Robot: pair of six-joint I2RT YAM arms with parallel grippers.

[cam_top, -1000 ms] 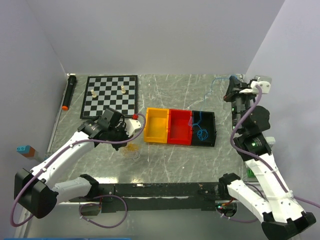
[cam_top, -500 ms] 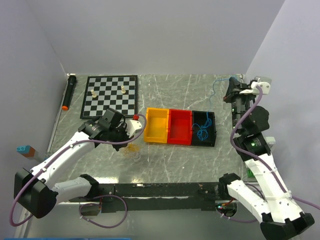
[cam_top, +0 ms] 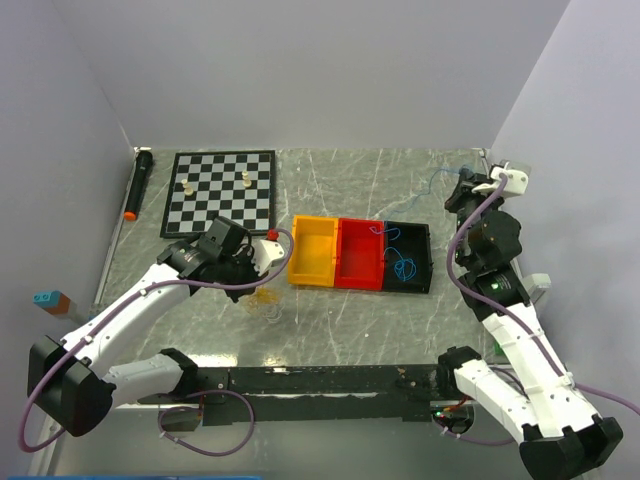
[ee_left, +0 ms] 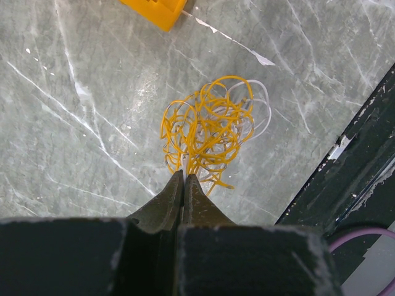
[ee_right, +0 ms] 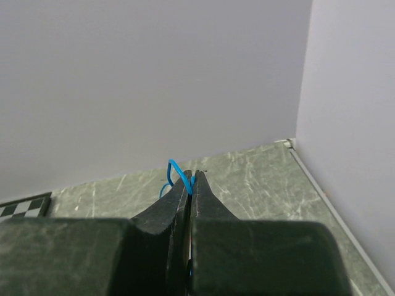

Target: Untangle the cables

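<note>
Left wrist camera: the left gripper (ee_left: 183,177) is clenched, its two dark fingers pressed flat together. The tips sit at the near edge of the yellow cable (ee_left: 207,132), and a strand of white cable runs into the seam between them, so it looks pinched there. The yellow cable lies in a loose heap of curls on the marble table (ee_left: 74,123). One white cable (ee_left: 262,108) loops through the right side of the heap.

In the right wrist camera the right gripper (ee_right: 191,176) is also clamped tight, and a loop of the blue cable (ee_right: 173,168) sticks out just above its tips. It is raised over the far right corner of the table, near the walls. From above, the blue strand drops from this gripper toward the left and near, into the black bin (cam_top: 425,262).

Three cables show in all: one yellow, one white, one blue. The yellow and white ones are tangled together near the left arm, well apart from the blue one.

Three open bins stand side by side in the middle of the table. The yellow bin (cam_top: 312,250) is on the left, the red bin (cam_top: 360,255) is in the middle, and the black bin is on the right. Most of the blue curls lie in the black bin, with one bit at the wall it shares with the red bin.

At far left lies one chessboard (cam_top: 222,205) carrying two pale chess pieces (cam_top: 246,179). One black marker (cam_top: 139,178) lies just left of it.
</note>
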